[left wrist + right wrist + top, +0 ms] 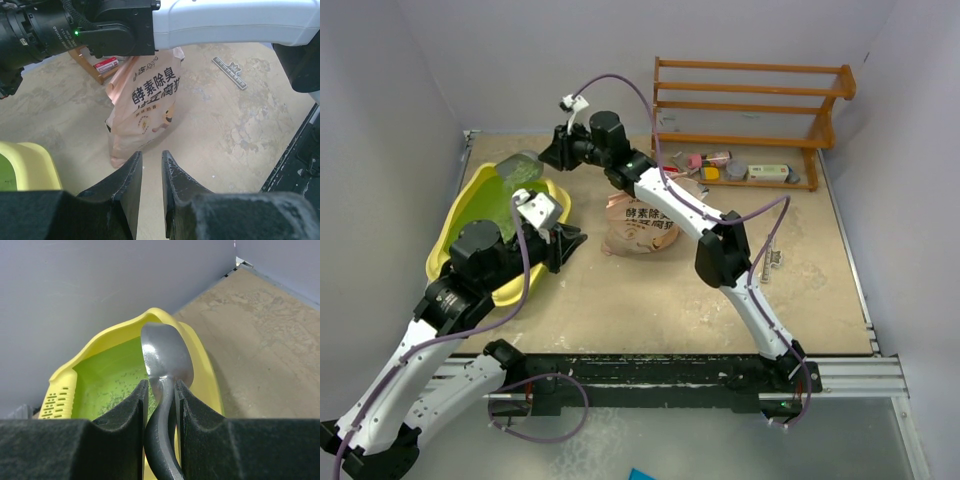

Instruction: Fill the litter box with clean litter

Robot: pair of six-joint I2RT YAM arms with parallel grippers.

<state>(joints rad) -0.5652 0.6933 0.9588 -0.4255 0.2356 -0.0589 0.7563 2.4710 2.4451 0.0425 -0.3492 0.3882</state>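
While the right pincer (pixel 161 386) clamps the dark handle of a small silver metal scoop (pixel 167 354), we see the scoop's shiny bowl hanging over the large yellow oval plastic litter box (pixel 107 342). The box fills the left half of the right wrist frame, close to the grey wall. On its greenish floor lies the clean litter (pixel 112 392), pale green fine granules strewn in a thin scatter. We cannot tell whether the bowl carries any.

From above, the litter box sits at the left of the frame on the beige surface (pixel 670 300), and the right arm (pixel 665 195) reaches across to its upper end. The left pincer (pixel 151 159) hovers high near the box's right rim, its two dark fingers standing a narrow gap apart with nothing between them.

A peach-pink bag with black Chinese text (pixel 150 100) stands at the centre of the left wrist frame, between box and right arm. An orange wooden rack (pixel 750 100) stands at the upper right.
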